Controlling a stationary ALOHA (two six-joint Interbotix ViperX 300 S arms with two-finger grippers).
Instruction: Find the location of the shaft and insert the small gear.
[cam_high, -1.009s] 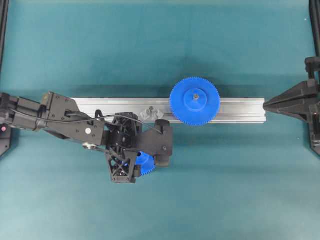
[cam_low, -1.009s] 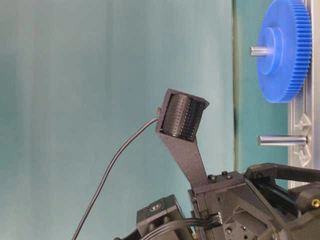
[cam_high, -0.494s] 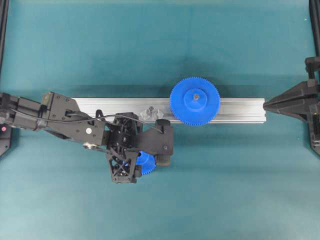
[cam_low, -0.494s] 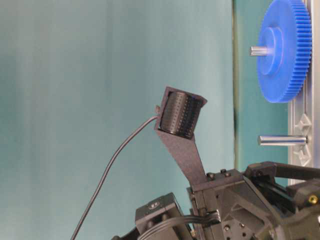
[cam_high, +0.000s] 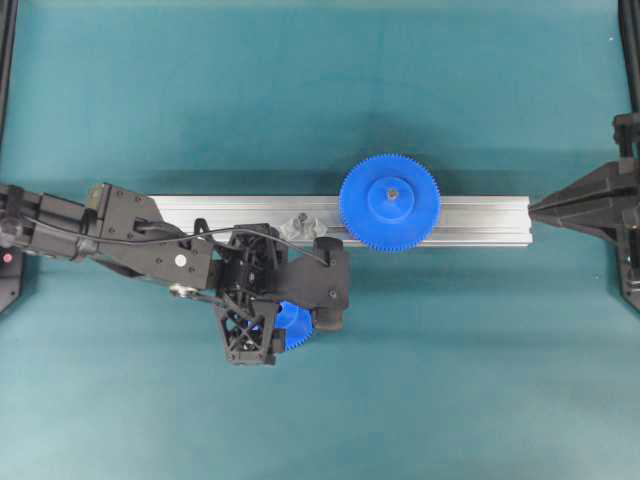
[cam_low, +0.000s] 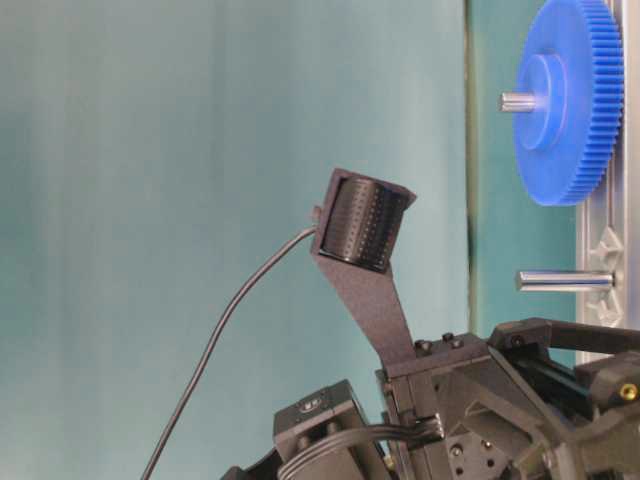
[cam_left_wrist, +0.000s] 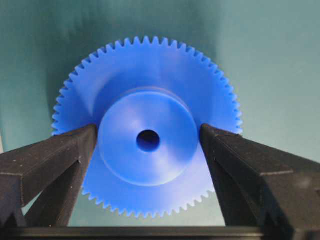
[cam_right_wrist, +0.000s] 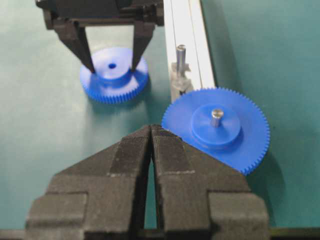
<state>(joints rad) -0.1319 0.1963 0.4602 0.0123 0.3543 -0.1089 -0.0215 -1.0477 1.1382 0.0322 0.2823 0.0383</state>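
The small gear (cam_high: 293, 323) lies flat on the teal mat in front of the rail, hub up, mostly hidden under my left gripper (cam_high: 285, 322) in the overhead view. In the left wrist view its raised hub (cam_left_wrist: 148, 141) sits between my open fingers, which stand close on either side of the hub without squeezing it. From the right wrist view the left gripper (cam_right_wrist: 112, 67) straddles the gear (cam_right_wrist: 114, 82) from above. The shaft (cam_high: 300, 218) (cam_right_wrist: 181, 55) stands bare on its silvery base on the rail, just behind the left gripper (cam_low: 565, 281). My right gripper (cam_right_wrist: 151, 129) is shut and empty at the rail's right end (cam_high: 535, 210).
A larger blue gear (cam_high: 389, 202) sits on its own grey pin on the aluminium rail (cam_high: 480, 220), right of the shaft (cam_right_wrist: 220, 127). The rail runs left to right across the mat. Black frame posts stand at the far left and right edges.
The left arm has stayed still around the small gear's hub. Its jaws stay open. The right arm has not moved.
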